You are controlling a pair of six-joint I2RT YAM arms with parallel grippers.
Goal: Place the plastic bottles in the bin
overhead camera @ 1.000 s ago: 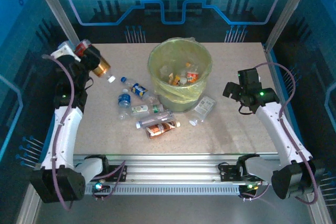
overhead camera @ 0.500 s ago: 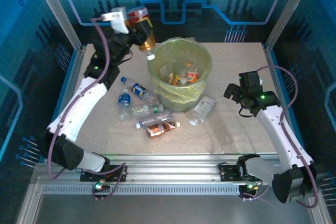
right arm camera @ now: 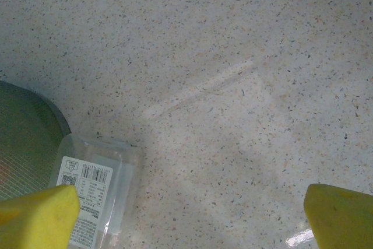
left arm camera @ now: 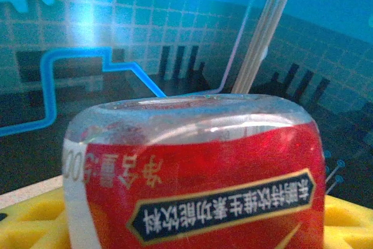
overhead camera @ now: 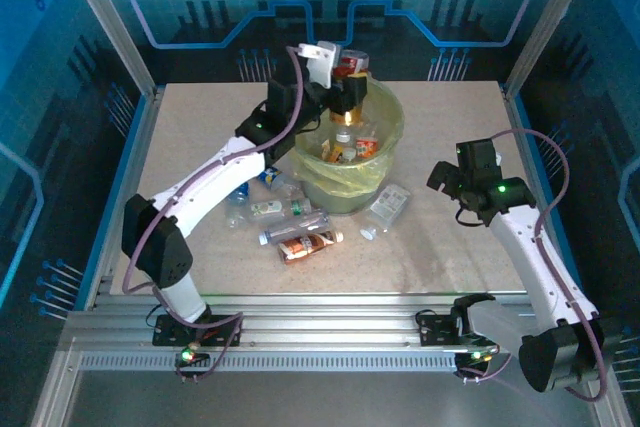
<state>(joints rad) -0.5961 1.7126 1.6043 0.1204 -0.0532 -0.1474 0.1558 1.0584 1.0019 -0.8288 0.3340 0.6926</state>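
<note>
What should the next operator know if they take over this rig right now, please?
Left gripper: shut on a red-labelled bottle, cap down over the bin.
Right gripper: open, empty, above the table beside the clear pack.
Done: several bottles lie in the bin.
Left to do: release the held one, then clear the cluster on the table left-front of the bin, plus the pack.

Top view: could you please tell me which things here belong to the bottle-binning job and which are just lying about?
Job: bin; red-labelled bottle held by left gripper over it; loose bottles on the table; clear pack beside the bin.
Lying about: nothing.
</note>
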